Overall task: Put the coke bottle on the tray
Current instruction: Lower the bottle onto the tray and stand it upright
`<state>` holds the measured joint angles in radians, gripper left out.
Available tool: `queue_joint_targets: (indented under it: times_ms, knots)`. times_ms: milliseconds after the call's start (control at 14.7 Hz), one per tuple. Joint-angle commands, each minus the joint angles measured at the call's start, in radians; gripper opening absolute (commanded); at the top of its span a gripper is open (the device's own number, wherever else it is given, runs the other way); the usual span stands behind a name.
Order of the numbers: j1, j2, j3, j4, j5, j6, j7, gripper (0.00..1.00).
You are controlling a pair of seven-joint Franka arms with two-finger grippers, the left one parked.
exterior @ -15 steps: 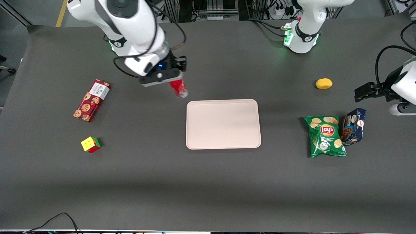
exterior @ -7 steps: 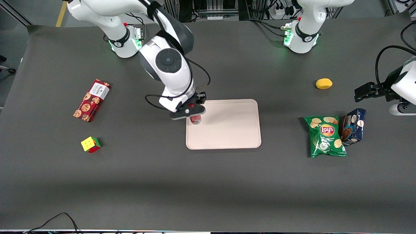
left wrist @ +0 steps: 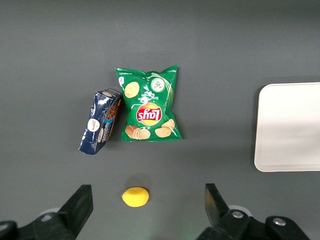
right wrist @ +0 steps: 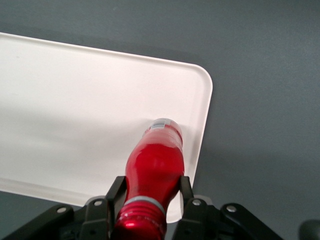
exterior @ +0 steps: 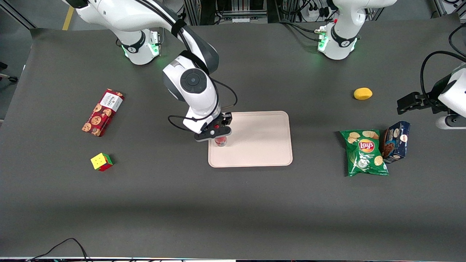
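- One coke bottle (right wrist: 155, 165), slim glossy red plastic, stands upright, cap up, silvery base down over the tray (exterior: 258, 145), centre of the front view.
- The gripper (exterior: 217, 131) clamps its neck between both fingers (right wrist: 116, 192).
- One tray: flat, pale pink, rounded corners, low rim.

Coke bottle held over the tray's edge

We see the coke bottle (right wrist: 156, 165), slim, red and red-capped with a silvery base, gripped near its neck between the jaws of the gripper (exterior: 217, 131) and pointing base-down at the tray (exterior: 262, 142). The tray, pale pink, flat and round-cornered with a low rim, lies on the counter; the bottle sits over its end toward the working arm.
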<state>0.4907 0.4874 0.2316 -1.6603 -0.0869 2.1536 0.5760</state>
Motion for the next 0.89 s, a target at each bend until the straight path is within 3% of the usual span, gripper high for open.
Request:
queue_joint_targets:
  times_ms: [0, 682, 818]
  knots:
    - [-0.009, 0.026, 0.003, 0.010, -0.022, 0.012, 0.005, 0.00]
    - [-0.008, 0.054, 0.003, 0.014, -0.016, 0.011, 0.022, 0.00]
    - [-0.005, 0.054, 0.003, 0.013, -0.016, 0.012, 0.022, 0.04]
